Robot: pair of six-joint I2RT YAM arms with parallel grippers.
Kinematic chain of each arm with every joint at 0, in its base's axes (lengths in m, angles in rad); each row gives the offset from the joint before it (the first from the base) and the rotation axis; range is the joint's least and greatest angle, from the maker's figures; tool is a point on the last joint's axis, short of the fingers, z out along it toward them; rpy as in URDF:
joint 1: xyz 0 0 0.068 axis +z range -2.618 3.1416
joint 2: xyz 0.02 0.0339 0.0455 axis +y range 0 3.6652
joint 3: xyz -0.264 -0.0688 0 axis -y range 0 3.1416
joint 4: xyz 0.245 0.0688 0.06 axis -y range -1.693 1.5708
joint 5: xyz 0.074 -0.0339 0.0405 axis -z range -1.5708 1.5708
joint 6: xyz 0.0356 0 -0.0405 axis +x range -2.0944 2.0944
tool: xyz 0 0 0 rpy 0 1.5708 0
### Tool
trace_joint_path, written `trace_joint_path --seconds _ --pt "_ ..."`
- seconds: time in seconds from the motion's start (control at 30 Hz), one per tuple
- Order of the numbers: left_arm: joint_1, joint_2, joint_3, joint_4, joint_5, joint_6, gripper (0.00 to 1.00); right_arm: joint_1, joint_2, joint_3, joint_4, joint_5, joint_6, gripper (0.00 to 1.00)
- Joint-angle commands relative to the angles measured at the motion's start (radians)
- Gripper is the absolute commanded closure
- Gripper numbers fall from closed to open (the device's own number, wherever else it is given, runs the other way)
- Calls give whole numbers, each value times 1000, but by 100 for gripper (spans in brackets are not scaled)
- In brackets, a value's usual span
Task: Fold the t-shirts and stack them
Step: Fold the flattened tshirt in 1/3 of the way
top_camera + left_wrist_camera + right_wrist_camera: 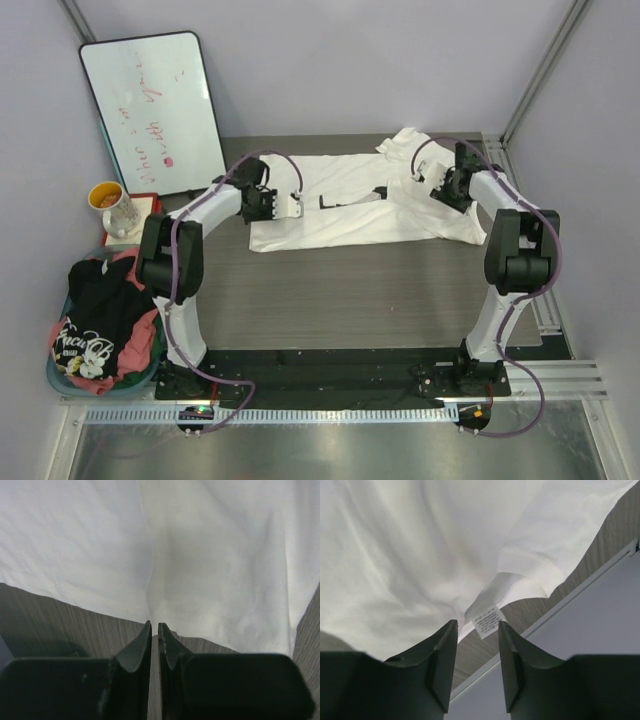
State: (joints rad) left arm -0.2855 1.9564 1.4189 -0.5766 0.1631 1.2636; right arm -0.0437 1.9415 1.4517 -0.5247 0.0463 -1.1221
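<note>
Here, at opposite ends of the large white fabric t-shirt (370,205) on the dark wood-grain table (350,290), the left gripper (154,626) is nearly closed, the right gripper (477,625) parted near the shirt's small white label (488,621).

Whiteboard (150,110) and mug (117,210) crowd left; table (350,295) nearside bare.

Dark wood-grain table (350,290), white t-shirt (350,225) spread flat upper centre, whiteboard (150,110) propped upper left, mug (115,210) possibly at its left edge.

Reaching forward and inward; left black two-finger gripper (154,626) pinched nearly closed, right black two-finger gripper (477,623) parted.
</note>
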Motion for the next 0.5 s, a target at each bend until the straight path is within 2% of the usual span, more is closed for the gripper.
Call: trace_joint_path --seconds 0.0,0.1,0.2,0.47 --pt "3 -74 48 -45 58 -4 100 -30 -81 9 -224 -91 -30 66" --pt "3 -73 67 -104 96 10 100 -51 -73 16 -328 -105 -42 76" --pt "0 -60 78 -157 131 23 100 -71 -73 10 -345 -106 -35 79" --pt "-24 12 126 -256 176 45 100 -90 -53 10 -339 -82 -25 80"
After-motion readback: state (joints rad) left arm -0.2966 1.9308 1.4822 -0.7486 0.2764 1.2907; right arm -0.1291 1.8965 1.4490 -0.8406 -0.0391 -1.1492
